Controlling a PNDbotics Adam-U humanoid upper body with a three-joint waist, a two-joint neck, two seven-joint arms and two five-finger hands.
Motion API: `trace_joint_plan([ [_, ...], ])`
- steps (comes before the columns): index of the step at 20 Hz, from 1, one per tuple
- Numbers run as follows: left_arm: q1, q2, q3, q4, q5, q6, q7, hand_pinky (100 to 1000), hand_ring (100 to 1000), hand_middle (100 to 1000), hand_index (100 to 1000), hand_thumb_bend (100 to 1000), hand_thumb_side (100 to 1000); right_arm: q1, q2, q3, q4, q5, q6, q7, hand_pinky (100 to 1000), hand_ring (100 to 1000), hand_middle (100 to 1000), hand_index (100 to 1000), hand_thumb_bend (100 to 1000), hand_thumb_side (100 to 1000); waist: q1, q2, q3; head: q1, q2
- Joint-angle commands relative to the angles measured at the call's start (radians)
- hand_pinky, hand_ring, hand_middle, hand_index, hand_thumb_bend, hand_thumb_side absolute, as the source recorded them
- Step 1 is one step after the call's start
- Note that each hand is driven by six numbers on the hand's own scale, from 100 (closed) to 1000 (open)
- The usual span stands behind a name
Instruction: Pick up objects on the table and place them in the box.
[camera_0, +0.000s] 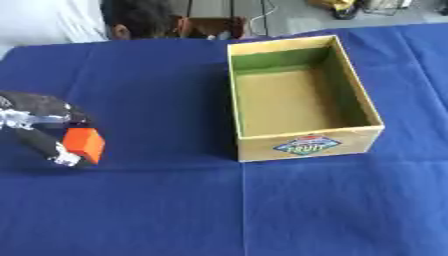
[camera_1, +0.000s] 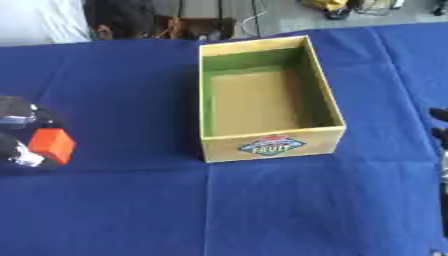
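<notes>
An orange block is between the open fingers and thumb of my left hand at the left edge of the table. An open cardboard box with a green inner wall and a "FRUIT" label on its front stands right of centre; I see nothing inside it. The block is well to the left of the box, near its front edge line. Only black fingertips of my right hand show at the right edge of the right eye view.
A blue cloth covers the whole table. A person sits beyond the far edge at the upper left, not touching anything.
</notes>
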Motion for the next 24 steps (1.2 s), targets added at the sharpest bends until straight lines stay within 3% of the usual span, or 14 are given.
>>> trace_joint_plan([
  [1,-0.016,0.024,0.017,0.008,-0.010,-0.118,-0.116,661,840,821,1000,620,806,-0.008,-0.001,0.003,-0.015,0.011,0.000,0.005,835,950,760,946,100,1000,0.000,-0.014,0.001,0.004,-0.014],
  [8,-0.011,0.026,0.011,0.040,-0.034,-0.122,-0.116,655,837,826,1000,591,748,-0.008,0.000,0.005,-0.015,0.011,0.000,0.008,835,950,757,945,100,1000,0.000,-0.012,0.001,0.003,-0.015],
  [13,-0.020,0.019,0.016,0.049,-0.030,-0.127,-0.116,645,827,807,1000,565,753,-0.008,0.001,0.007,-0.015,0.010,0.001,0.012,835,951,756,945,100,1000,-0.001,-0.011,0.002,0.004,-0.019],
  [24,-0.024,0.003,0.030,0.028,0.034,-0.134,-0.065,504,663,546,737,444,664,-0.007,0.005,0.009,-0.015,0.016,0.005,0.015,836,952,754,945,100,1000,-0.001,-0.007,0.000,0.001,-0.022],
])
